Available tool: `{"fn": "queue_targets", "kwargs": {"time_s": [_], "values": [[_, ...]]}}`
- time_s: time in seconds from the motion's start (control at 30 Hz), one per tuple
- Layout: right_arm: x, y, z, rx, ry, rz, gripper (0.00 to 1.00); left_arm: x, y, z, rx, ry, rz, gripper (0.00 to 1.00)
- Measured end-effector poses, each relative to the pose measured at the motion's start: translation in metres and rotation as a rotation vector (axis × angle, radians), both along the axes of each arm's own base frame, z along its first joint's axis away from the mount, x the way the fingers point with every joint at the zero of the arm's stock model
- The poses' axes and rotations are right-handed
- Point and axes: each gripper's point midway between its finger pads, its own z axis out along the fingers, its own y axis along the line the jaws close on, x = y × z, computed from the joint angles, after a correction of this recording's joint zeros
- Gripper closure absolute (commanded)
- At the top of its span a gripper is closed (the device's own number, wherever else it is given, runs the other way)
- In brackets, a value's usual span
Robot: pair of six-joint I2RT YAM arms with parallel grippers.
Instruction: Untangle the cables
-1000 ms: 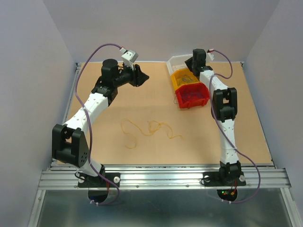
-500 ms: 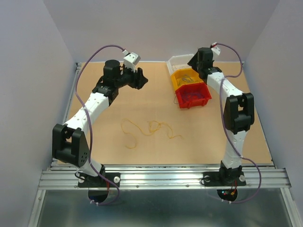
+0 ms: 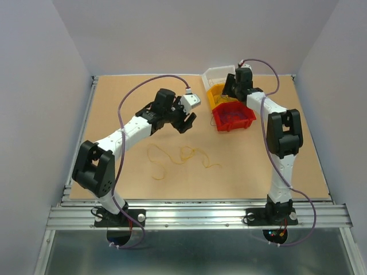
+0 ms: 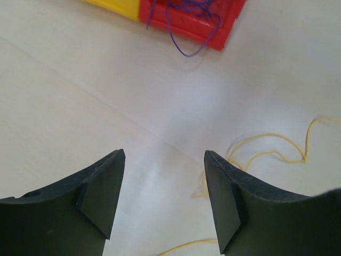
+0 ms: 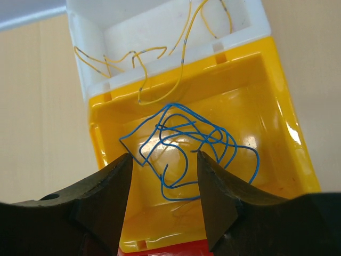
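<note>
"Cables point(image 3: 186, 153): where does the leftmost one lie?"

"A thin yellow-orange cable point(image 4: 305, 157) sprawls in loose loops on the tan wooden table point(image 3: 132, 86), near its middle and toward the near edge. Nothing touches it."

"And the left gripper point(image 3: 184, 121)?"

"It hangs above bare table just beyond that cable. In the left wrist view its two black fingers point(image 4: 101, 197) stand well apart and hold nothing, and the yellow-orange loops show beside the right-hand finger."

"What sits further right?"

"Three small plastic bins stand in a row and touch one another. The red bin point(image 3: 229, 126) is nearest the arms, the yellow bin point(image 5: 277, 96) is behind it and the white bin point(image 5: 80, 80) is farthest. A thin dark blue-purple cable point(image 4: 186, 54) lies in the red bin, with one loop reaching out past its rim toward the table."

"And the other two bins?"

"A thin blue cable point(image 5: 205, 136) lies coiled in the yellow bin. Thin yellow cables point(image 5: 144, 52) lie in the white bin, and one strand droops over the wall into the yellow bin."

"The right gripper point(image 5: 164, 157)?"

"It is poised over the yellow bin, spread wide and gripping nothing. The blue coil is visible in the gap between its fingers."
</note>
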Motion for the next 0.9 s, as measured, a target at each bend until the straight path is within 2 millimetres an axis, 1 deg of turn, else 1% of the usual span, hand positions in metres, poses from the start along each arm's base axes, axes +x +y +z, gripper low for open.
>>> {"fn": "queue_targets", "kwargs": {"time_s": [0.13, 0.2, 0.23, 0.27, 0.33, 0.4, 0.47, 0.57, 0.67, 0.8, 0.9], "values": [[-0.004, 0.003, -0.017, -0.032, 0.038, 0.046, 0.43, -0.02, -0.005, -0.031, 0.089, 0.034, -0.075, 0.28], [-0.007, 0.004, -0.021, -0.045, 0.054, 0.058, 0.43, -0.03, -0.009, -0.044, 0.13, 0.049, -0.109, 0.29], [-0.009, 0.004, -0.023, -0.053, 0.059, 0.064, 0.43, -0.038, -0.013, -0.054, 0.163, 0.06, -0.138, 0.3], [-0.011, 0.004, -0.025, -0.061, 0.06, 0.07, 0.43, -0.041, -0.016, -0.056, 0.17, 0.062, -0.15, 0.31], [-0.017, 0.005, -0.026, -0.069, 0.064, 0.081, 0.43, -0.054, -0.025, -0.066, 0.201, 0.078, -0.196, 0.32], [-0.027, 0.004, -0.028, -0.078, 0.082, 0.089, 0.43, -0.066, -0.032, -0.076, 0.227, 0.097, -0.239, 0.32], [-0.034, 0.003, -0.031, -0.087, 0.101, 0.099, 0.43, -0.072, -0.032, -0.085, 0.247, 0.116, -0.259, 0.32], [-0.044, 0.004, -0.036, -0.098, 0.134, 0.114, 0.42, -0.081, -0.024, -0.098, 0.279, 0.154, -0.278, 0.32], [-0.055, 0.005, -0.039, -0.111, 0.167, 0.121, 0.42, -0.086, -0.019, -0.105, 0.297, 0.173, -0.284, 0.34], [-0.072, 0.003, -0.033, -0.12, 0.187, 0.124, 0.42, -0.089, -0.016, -0.113, 0.313, 0.191, -0.29, 0.39], [-0.081, 0.004, -0.016, -0.12, 0.168, 0.125, 0.42, -0.091, -0.016, -0.119, 0.325, 0.206, -0.295, 0.4]]}}
